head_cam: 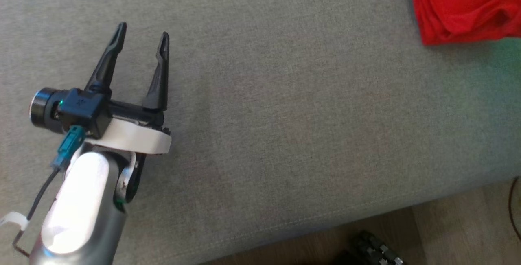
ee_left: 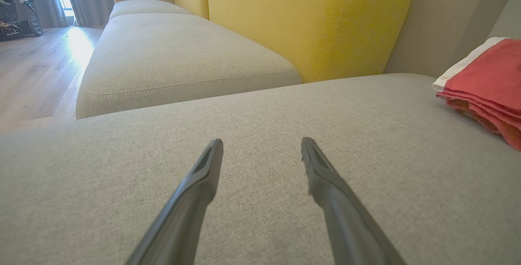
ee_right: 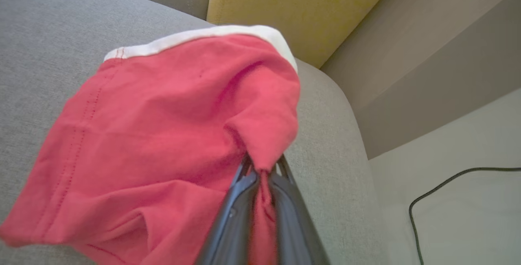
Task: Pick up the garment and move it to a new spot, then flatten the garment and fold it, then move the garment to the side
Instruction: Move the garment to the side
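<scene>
The garment [head_cam: 464, 6] is red with a white band, lying folded at the top right of the grey sofa seat [head_cam: 285, 114]. My left gripper [head_cam: 142, 31] hovers open over bare cushion at the left, far from the cloth, nothing between its fingers. The left wrist view has the same gripper [ee_left: 262, 145] open above the seat, with the garment [ee_left: 484, 86] at the right edge. In the right wrist view my right gripper [ee_right: 260, 167] is shut on a pinch of the garment [ee_right: 163, 134], whose edge rises off the cushion towards the fingers.
Yellow back cushions [ee_left: 305, 16] stand behind the seat, and a second grey seat [ee_left: 175, 57] lies beyond. The seat's front edge [head_cam: 325, 220] drops to wooden floor. A black cable [ee_right: 443, 187] hangs against the pale wall to the right of the sofa's end.
</scene>
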You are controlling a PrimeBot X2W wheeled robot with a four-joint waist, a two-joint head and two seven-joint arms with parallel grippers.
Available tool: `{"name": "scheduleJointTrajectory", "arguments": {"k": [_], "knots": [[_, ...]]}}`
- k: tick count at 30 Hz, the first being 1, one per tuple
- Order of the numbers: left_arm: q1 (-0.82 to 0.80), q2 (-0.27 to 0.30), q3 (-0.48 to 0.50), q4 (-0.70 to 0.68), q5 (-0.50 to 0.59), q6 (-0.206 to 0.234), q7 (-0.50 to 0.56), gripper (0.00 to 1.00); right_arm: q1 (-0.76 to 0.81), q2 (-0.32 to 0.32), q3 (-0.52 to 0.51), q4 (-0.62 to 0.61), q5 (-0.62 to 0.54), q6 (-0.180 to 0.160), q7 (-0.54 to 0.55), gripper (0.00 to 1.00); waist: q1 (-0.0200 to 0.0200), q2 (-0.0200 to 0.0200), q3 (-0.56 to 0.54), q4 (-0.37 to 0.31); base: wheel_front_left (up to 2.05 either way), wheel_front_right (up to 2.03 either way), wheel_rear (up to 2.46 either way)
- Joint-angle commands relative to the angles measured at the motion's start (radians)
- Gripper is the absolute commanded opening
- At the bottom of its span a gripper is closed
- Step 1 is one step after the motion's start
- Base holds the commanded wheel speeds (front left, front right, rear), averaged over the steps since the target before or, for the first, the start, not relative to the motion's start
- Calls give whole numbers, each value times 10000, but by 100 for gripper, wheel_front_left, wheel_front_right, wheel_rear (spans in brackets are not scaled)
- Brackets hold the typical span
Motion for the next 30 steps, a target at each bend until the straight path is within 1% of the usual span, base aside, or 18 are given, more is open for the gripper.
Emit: {"name": "scheduleJointTrajectory", "arguments": {"k": [1,4,7,8,9,10,15,18,21,22,23,24,27,30], "knots": [[-273,264,307,-384,88,-29,9,100,-13,-366,-124,-334,215,-7,-44,0,-2,0,190,-126,0,0,0],[-359,304,273,-383,98,-43,28,100,-83,-353,-232,-362,274,-7,-49,0,-2,0,310,-154,0,0,0],[-427,307,233,-357,93,-46,26,100,-120,-149,-502,-322,258,-7,-137,0,-2,0,350,-151,0,0,0],[-446,307,220,-338,81,-54,24,100,-97,-68,-588,-316,244,-7,-172,16,-2,0,343,-145,0,0,0],[-456,309,214,-311,64,-61,20,100,-60,46,-672,-348,254,-7,-219,44,-2,0,322,-147,0,0,0],[-447,317,218,-286,47,-59,12,100,-26,159,-799,-392,200,-7,-275,100,-2,0,287,-165,0,0,0],[-244,335,245,-140,-53,-3,-30,100,321,934,-1690,-839,-188,-7,-481,100,-2,0,-75,-266,0,0,0],[-50,321,241,-76,-116,51,-45,100,735,1648,-2210,-1540,-439,-7,-583,100,-2,0,-432,-327,0,0,0],[162,293,252,-32,-190,127,-54,100,1338,2439,-2500,-2544,-713,-7,-625,100,-2,0,-799,-340,0,0,0],[235,272,251,-21,-219,154,-58,100,1570,2706,-2559,-2911,-814,-7,-623,100,-2,0,-918,-325,0,0,0],[402,229,267,20,-293,214,-70,100,2056,3275,-2585,-3666,-965,-7,-631,100,-2,0,-1183,-269,0,0,0],[490,207,291,38,-337,253,-80,100,2301,3582,-2598,-4039,-1024,-7,-651,100,-2,0,-1304,-227,0,0,0],[762,115,352,115,-477,368,-111,100,3044,4392,-2449,-4968,-1249,-7,-683,100,-2,0,-1692,-27,0,0,0],[1036,5,403,214,-605,488,-143,100,3769,5120,-2219,-5584,-1407,-7,-819,100,-2,0,-2087,293,0,0,0]]}}
